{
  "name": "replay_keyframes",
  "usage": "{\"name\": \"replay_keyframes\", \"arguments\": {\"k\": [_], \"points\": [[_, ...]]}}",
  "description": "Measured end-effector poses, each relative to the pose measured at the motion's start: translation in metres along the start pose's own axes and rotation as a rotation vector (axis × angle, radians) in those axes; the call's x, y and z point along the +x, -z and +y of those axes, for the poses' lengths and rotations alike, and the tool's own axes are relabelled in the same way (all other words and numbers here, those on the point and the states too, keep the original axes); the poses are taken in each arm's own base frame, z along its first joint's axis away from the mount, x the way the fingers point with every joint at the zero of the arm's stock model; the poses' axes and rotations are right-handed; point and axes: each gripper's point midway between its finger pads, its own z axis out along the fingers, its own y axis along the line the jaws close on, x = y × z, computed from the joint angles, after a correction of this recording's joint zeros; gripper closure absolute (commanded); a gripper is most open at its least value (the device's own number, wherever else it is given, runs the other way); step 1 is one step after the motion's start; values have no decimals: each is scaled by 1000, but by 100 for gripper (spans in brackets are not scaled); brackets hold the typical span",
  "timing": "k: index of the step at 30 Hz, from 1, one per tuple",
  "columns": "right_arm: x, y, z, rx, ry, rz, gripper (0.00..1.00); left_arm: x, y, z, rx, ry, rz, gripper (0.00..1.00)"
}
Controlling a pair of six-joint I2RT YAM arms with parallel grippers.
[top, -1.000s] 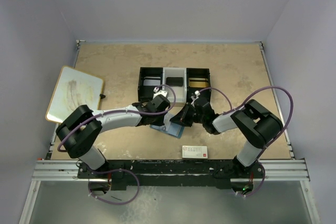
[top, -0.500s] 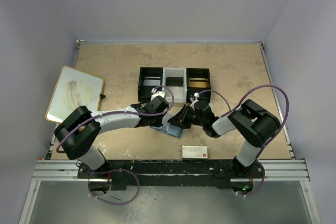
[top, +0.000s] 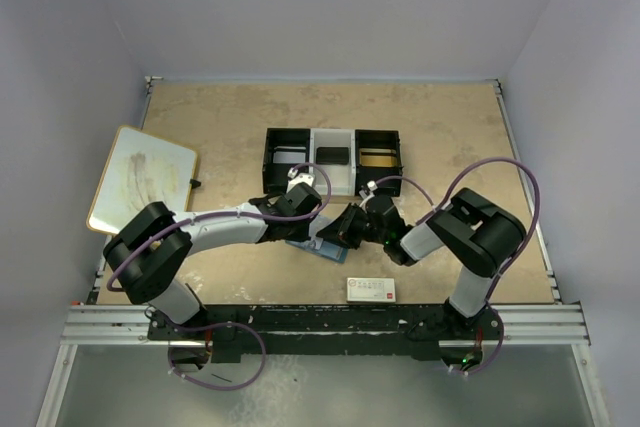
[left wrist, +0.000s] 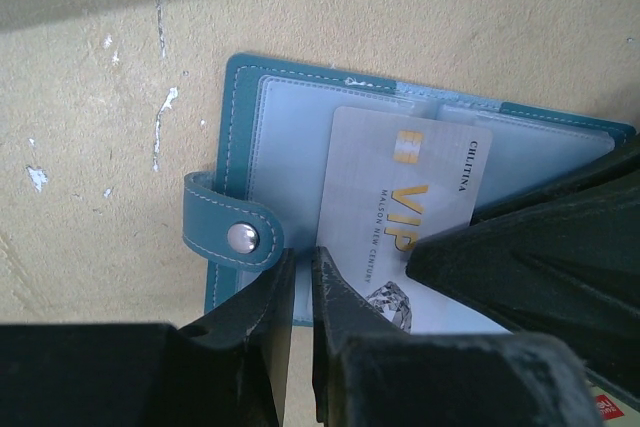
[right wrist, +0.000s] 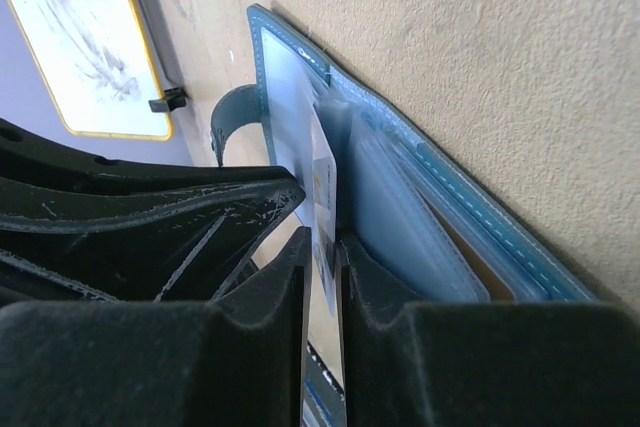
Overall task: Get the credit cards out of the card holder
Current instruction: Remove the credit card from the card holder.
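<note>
Since the earlier view, the right arm (top: 478, 232) has been folded in toward the middle, and its wrist has been shifted slightly left and nearer. The left arm (top: 215, 225) has been moved only a little. On the table (top: 450, 137), the card holder (left wrist: 280, 147) is laid open and flat between the two wrists. It lies just on the near side of the compartment tray (top: 332, 159) and apart from the white box (top: 371, 289).

The step in hand is judged to be the drawing-out of a card. The left gripper (left wrist: 303, 265) is set on the holder's near edge with its fingers almost pressed together; whether leather is caught between them cannot be told. The right gripper (right wrist: 323, 247) is pinched thinly on the pale card (left wrist: 390, 187), which is seen edge-on between its fingers.

The pull is best made slowly along the pocket, level with the table. The holder should be kept pinned so that it is not dragged, and the pinch kept square so that the card is neither bent nor let slip.

The holder is of blue stitched leather, with clear, paler pockets. The card is silver-grey, printed "VIP" in gold, and already stands partly out of its pocket. The snap tab (left wrist: 232, 235) is curled outward, with its metal stud showing. No gold card can be made out.
</note>
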Motion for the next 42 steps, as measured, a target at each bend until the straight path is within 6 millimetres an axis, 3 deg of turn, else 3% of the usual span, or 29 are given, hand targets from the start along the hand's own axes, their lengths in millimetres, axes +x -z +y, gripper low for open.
{"name": "replay_keyframes", "arguments": {"k": [7,14,17,27,36,42], "points": [[-1,-6,1,-3,-17,3,80,0,0,0,0,0,0,92],[-1,-8,0,-4,-28,4,98,0,0,0,0,0,0,92],[-2,-8,1,-7,-25,2,100,0,0,0,0,0,0,93],[-23,24,18,26,68,-79,100,-1,1,6,-22,40,-33,93],[-38,52,49,-24,204,-165,100,-9,12,6,-8,58,-68,73],[-48,57,64,-63,354,-218,100,-47,60,9,42,118,-253,52]]}}
